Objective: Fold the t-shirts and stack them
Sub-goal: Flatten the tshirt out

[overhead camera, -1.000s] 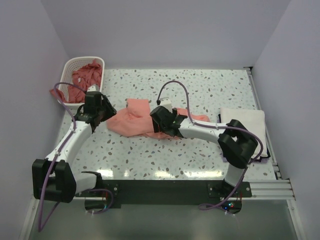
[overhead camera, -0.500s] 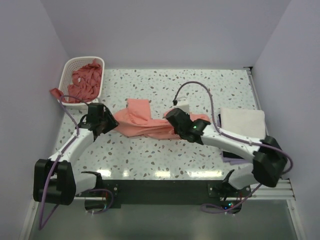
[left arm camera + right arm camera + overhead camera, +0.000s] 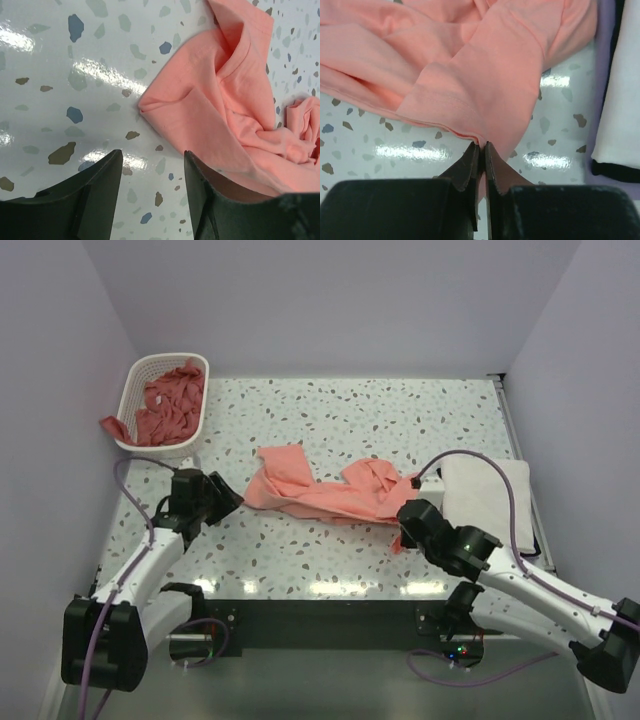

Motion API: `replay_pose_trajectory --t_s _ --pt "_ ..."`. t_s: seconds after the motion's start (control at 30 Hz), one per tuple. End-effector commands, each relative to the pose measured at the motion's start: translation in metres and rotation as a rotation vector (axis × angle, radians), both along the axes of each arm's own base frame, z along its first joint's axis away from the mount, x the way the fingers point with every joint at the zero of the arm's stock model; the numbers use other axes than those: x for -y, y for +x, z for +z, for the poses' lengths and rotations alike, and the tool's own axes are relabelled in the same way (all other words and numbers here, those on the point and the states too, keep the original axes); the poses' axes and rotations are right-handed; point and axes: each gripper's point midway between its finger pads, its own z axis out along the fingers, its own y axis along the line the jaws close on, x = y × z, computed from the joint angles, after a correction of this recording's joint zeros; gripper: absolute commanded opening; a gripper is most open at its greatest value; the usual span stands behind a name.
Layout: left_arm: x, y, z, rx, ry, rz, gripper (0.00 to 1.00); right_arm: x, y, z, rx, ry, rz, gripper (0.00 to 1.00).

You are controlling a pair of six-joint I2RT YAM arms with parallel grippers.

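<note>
Your left gripper (image 3: 152,160) fingers straddle the table (image 3: 60,100), t-shirt (image 3: 215,110) corner just ahead-right of them. Your right gripper (image 3: 481,146) fingers have its hem between them, body spread ahead, folded t-shirts (image 3: 620,100) to their right.

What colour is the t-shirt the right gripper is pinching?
The t-shirt is plain salmon pink, clearest in the right wrist view.

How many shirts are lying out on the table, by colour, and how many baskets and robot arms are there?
Pink shirt on the table: 1
White shirt on the table: 1
Black shirt on the table: 1
Purple shirt on the table: 1
Basket: 1
Robot arms, left arm and right arm: 2
Total: 7
</note>
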Motion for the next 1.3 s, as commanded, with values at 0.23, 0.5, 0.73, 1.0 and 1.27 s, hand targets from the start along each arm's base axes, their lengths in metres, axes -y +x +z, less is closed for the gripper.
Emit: replay_pose_trajectory --t_s 0.23,0.5,0.73,1.0,1.27 --pt "0.042 0.028 0.019 0.048 0.061 -0.071 0.68 -0.026 -0.029 -0.053 -0.188 0.170 0.018 0.01" --pt "0.063 0.044 0.028 0.061 0.083 -0.097 0.70 -0.026 -0.039 -0.067 -0.230 0.194 0.014 0.00" --pt "0.068 0.035 -0.001 -0.015 0.181 -0.102 0.67 -0.023 -0.042 -0.070 -0.232 0.209 0.004 0.01" --pt "0.068 0.030 -0.010 -0.018 0.262 -0.100 0.57 -0.023 -0.041 -0.072 -0.230 0.206 0.004 0.01" --pt "0.070 0.038 -0.023 -0.044 0.358 -0.110 0.44 -0.023 -0.042 -0.072 -0.227 0.208 0.004 0.01"
